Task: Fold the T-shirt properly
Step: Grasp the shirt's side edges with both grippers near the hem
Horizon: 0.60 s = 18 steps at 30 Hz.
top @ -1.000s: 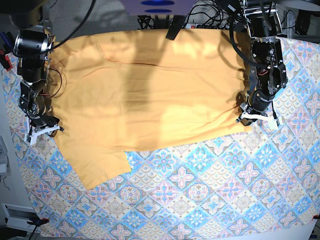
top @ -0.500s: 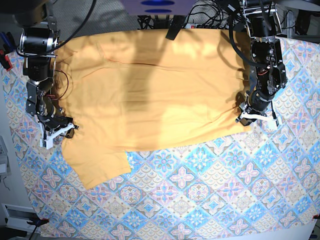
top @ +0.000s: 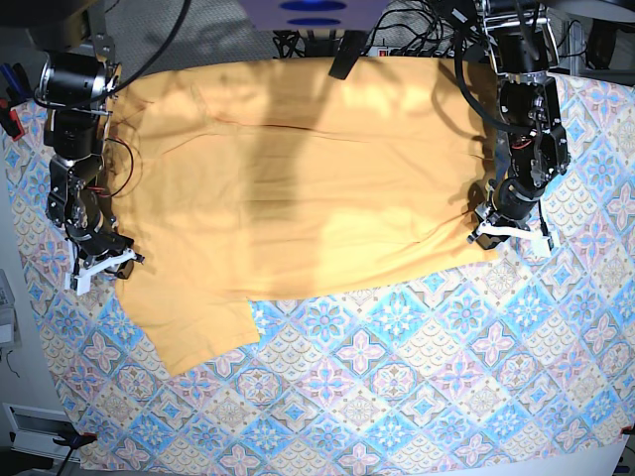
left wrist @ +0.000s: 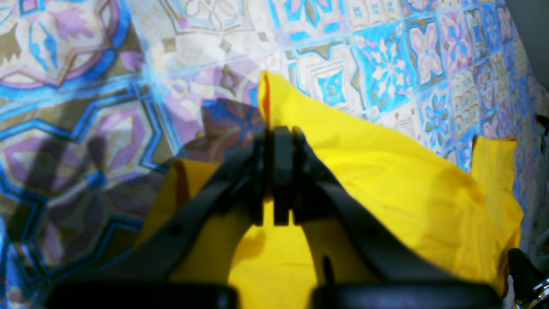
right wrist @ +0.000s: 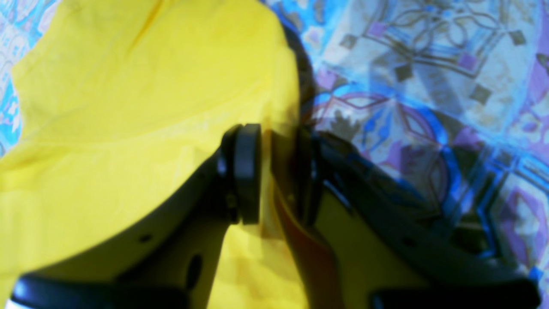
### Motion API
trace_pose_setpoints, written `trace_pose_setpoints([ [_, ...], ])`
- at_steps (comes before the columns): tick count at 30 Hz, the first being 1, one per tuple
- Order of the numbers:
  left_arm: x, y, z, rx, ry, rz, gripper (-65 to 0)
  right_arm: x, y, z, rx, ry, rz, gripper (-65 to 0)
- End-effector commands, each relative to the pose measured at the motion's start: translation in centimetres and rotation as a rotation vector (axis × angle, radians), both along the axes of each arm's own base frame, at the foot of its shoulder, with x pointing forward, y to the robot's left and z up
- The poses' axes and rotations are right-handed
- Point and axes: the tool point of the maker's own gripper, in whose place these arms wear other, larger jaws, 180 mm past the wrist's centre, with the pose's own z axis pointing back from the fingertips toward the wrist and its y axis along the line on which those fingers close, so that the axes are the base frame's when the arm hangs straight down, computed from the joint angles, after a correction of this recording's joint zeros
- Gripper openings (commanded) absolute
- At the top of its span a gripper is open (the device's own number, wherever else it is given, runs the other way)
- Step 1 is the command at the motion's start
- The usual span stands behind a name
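We see both arms reaching down at opposite edges of the T-shirt [top: 298,178] spread on the patterned cloth [top: 397,377], the left gripper [left wrist: 276,171] clenched on its hem, the right gripper [right wrist: 274,171] straddling the fabric edge, jaws parted.

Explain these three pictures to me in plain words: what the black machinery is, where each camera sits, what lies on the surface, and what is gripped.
The overhead base picture shows two black robot arms at either side of a yellow-orange T-shirt spread on a blue-pink patterned cloth. The other two pictures come from cameras on the arms' wrists, looking down past the grippers. The left gripper, on the overhead picture's right, is shut on the shirt's edge. The right gripper has its jaws either side of a fold at the opposite edge; a narrow gap shows, so a firm grip is not certain.
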Motion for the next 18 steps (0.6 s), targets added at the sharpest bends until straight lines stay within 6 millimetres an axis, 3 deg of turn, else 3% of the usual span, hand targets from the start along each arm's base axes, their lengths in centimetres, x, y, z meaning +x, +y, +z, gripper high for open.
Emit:
trace_pose_setpoints([
  [1, 1.1, 0.4, 1.5, 0.013, -0.053, 0.000, -65.0, 1.7, -1.0, 2.2, -0.014, -0.069, -0.010, -50.4],
  [8, 0.5, 0.4, 1.1, 0.013, -0.040, 0.000, -65.0, 2.7, -1.3, 3.1, -0.015, -0.108, -0.024, -51.3],
  [13, 0.3, 0.4, 0.9, 0.013, -0.034, 0.000, -65.0, 2.4, -1.4, 2.6, -0.008, -0.092, -0.032, -61.9],
  [18, 0.3, 0.4, 0.9, 0.013, -0.034, 0.000, -65.0, 2.3, -1.4, 2.4, -0.008, -0.087, -0.030, -62.6],
])
